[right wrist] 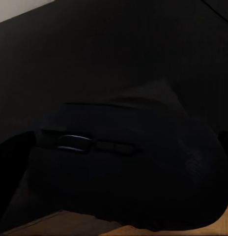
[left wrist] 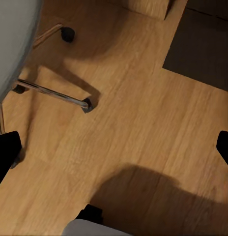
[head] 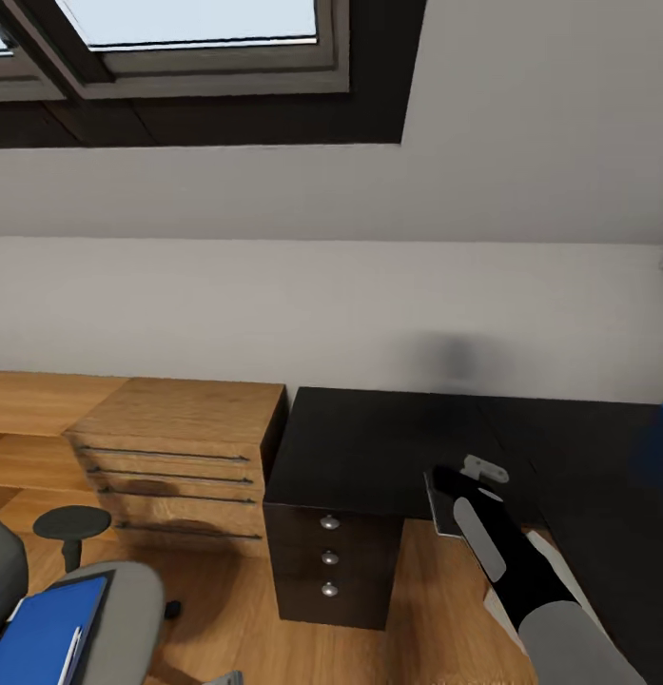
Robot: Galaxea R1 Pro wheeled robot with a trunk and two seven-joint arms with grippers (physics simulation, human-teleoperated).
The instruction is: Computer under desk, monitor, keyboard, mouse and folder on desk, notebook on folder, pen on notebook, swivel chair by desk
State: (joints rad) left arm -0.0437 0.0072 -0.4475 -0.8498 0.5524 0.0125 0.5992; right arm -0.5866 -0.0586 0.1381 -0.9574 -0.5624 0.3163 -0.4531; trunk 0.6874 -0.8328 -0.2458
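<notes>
Dim mouse against dark desk, edges indistinct.

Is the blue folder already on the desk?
No. In the head view the folder lies on the swivel chair seat, apart from the dark desk.

Swivel chair cut by head view's lower-left edge; blue folder partly cropped. Mouse dim in right wrist view, jaws visible at the side edges.
</notes>
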